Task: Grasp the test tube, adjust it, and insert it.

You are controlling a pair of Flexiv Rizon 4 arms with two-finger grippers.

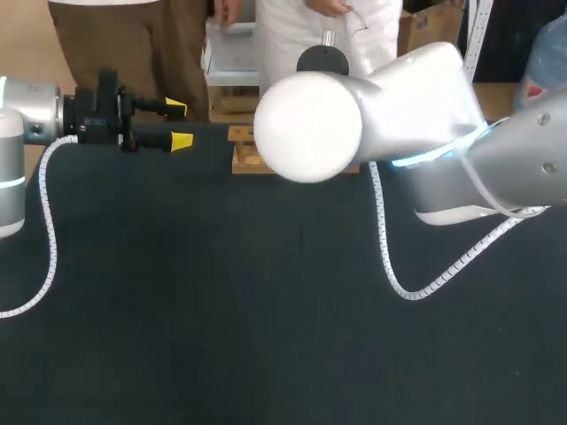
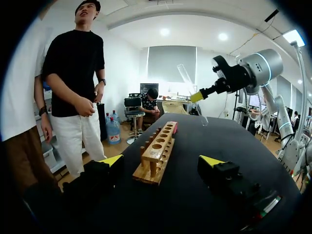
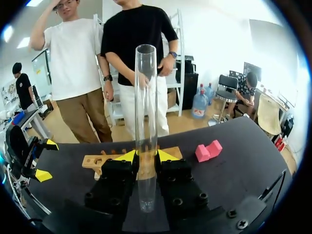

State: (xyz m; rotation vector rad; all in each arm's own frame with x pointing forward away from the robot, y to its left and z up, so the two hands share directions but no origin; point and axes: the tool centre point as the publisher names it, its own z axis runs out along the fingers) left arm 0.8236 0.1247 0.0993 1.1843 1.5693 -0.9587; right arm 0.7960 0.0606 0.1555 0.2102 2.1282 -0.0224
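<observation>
A clear glass test tube [image 3: 146, 107] stands between the yellow-tipped fingers of my right gripper [image 3: 146, 156], which is shut on its lower part. From the left wrist view the test tube [image 2: 191, 90] hangs tilted in the air beyond the far end of the wooden rack [image 2: 158, 148], with the right gripper [image 2: 197, 96] on it. The rack [image 3: 95, 161] lies ahead of and below the tube. My left gripper [image 1: 180, 124] is open and empty at the back left, level with the rack [image 1: 244, 152]. In the head view my right arm hides most of the tube and its gripper.
A pink block [image 3: 208, 150] lies on the black table beside the rack's end; the same pink block [image 2: 174, 127] shows past the rack. A white coiled cable [image 1: 416, 288] trails from the right arm, and another cable [image 1: 46, 230] from the left.
</observation>
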